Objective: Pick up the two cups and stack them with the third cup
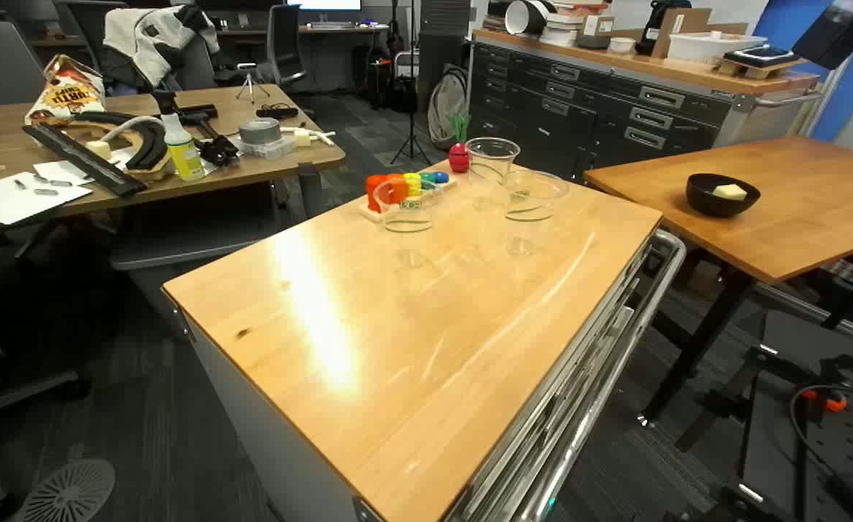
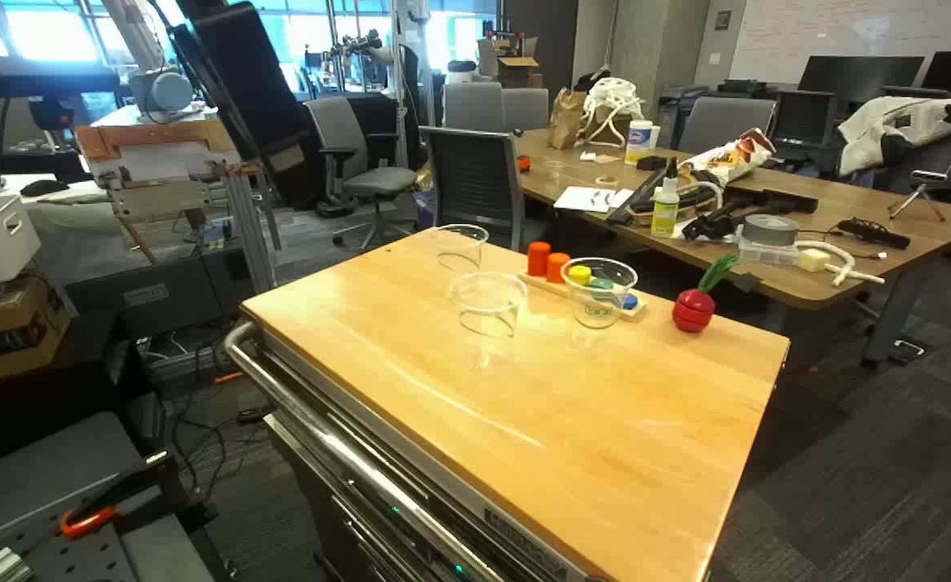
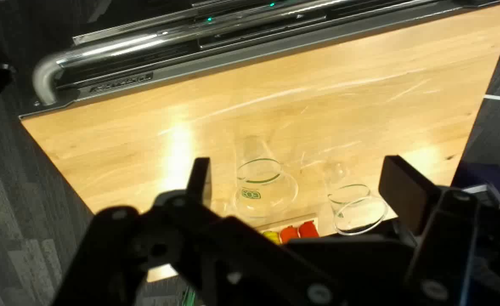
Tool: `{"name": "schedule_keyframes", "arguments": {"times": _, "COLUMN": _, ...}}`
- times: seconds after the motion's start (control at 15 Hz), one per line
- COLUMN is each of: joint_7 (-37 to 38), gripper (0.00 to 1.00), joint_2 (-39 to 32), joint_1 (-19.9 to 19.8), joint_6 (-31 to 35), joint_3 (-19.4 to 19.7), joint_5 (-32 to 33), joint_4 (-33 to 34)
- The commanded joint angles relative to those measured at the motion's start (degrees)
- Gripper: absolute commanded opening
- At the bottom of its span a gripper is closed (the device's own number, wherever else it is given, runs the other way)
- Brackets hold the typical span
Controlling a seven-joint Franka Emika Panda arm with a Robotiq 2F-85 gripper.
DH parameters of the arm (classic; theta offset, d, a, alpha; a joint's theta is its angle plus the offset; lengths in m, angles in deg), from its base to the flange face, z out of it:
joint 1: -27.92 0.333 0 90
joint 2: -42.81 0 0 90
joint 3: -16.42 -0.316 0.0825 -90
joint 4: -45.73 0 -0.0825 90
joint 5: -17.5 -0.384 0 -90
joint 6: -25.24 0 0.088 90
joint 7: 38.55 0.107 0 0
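Nothing is stacked yet. A transparent, colourless, wide-mouthed cup stands nearest the silver tubular rail; a matching clear tumbler stands near the red end of a row of bright pegs on a light wooden base; a like see-through beaker stands by the blue end of that row, near a round red toy with a green leafy top. All three are upright, mouth up and apart from one another on the pale, shiny wooden tabletop. Both lifts and both nestings are left, so I judge myself to be at the very start. They are so alike that I cannot tell which is meant to receive the other two.

My black two-fingered claw is spread wide and pinches nothing. In the wrist view two of the three show in the gap between my fingers, but only along the line of sight; they stand beyond, on the wood. The remaining one is not plain there, perhaps hidden behind me.

Each tapers from a broad round rim to a narrower base, with a thin green line round it and small green print. The wood and pegs show straight through. The walls look thin, so I expect them to give under a hard squeeze.
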Motion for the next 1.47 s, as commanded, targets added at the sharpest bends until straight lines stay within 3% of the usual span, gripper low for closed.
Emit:
{"name": "schedule_keyframes", "arguments": {"times": 0.0, "joint_7": -0.2, "gripper": 1.00, "joint_2": -0.2, "joint_1": -0.2, "joint_6": -0.7, "joint_3": -0.2, "joint_5": -0.2, "joint_4": -0.4}}
{"name": "schedule_keyframes", "arguments": {"times": 0.47, "joint_7": -0.2, "gripper": 1.00, "joint_2": -1.1, "joint_1": -0.2, "joint_6": -0.7, "joint_3": -0.2, "joint_5": -0.2, "joint_4": -1.4}}
{"name": "schedule_keyframes", "arguments": {"times": 0.67, "joint_7": 0.0, "gripper": 1.00, "joint_2": -4.3, "joint_1": -0.6, "joint_6": 0.0, "joint_3": -0.2, "joint_5": 0.2, "joint_4": 1.4}}
{"name": "schedule_keyframes", "arguments": {"times": 1.4, "joint_7": 2.1, "gripper": 1.00, "joint_2": -31.3, "joint_1": 0.2, "joint_6": 7.2, "joint_3": -0.2, "joint_5": -1.6, "joint_4": 17.7}}
